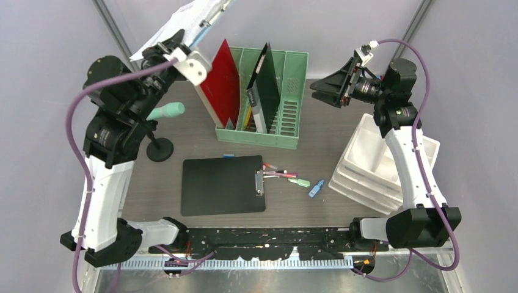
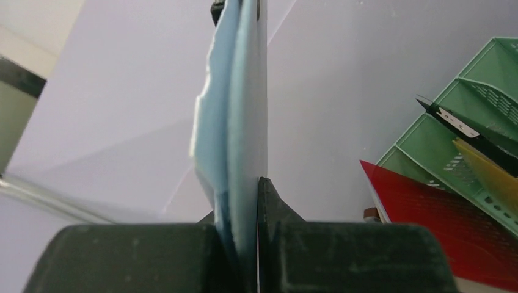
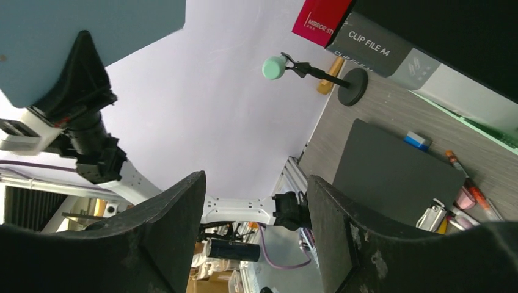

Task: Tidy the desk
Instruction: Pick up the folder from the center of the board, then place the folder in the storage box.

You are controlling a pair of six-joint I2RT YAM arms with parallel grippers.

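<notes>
L gripper point(image 2: 247, 220) is raised high at the back-left. Its fingers point(image 2: 342, 256) are clenched tight on a pale blue folder point(image 2: 241, 122), seen edge-on. R gripper point(image 3: 256, 189) hangs in the air right of the green rack point(image 1: 269, 104), its fingers point(image 3: 171, 238) spread wide, nothing btw them, touching nothing. The desk point(image 1: 183, 131) lies below both arms.

Bench point(image 1: 324, 131): rack point(image 1: 287, 131) far centre, folders point(image 1: 267, 79) standing in its slots. Clipboard point(image 1: 220, 185) near centre, pens point(image 1: 282, 174) just right of it. Trays point(image 1: 366, 177) stacked right. Stand point(image 1: 160, 148) left.
</notes>
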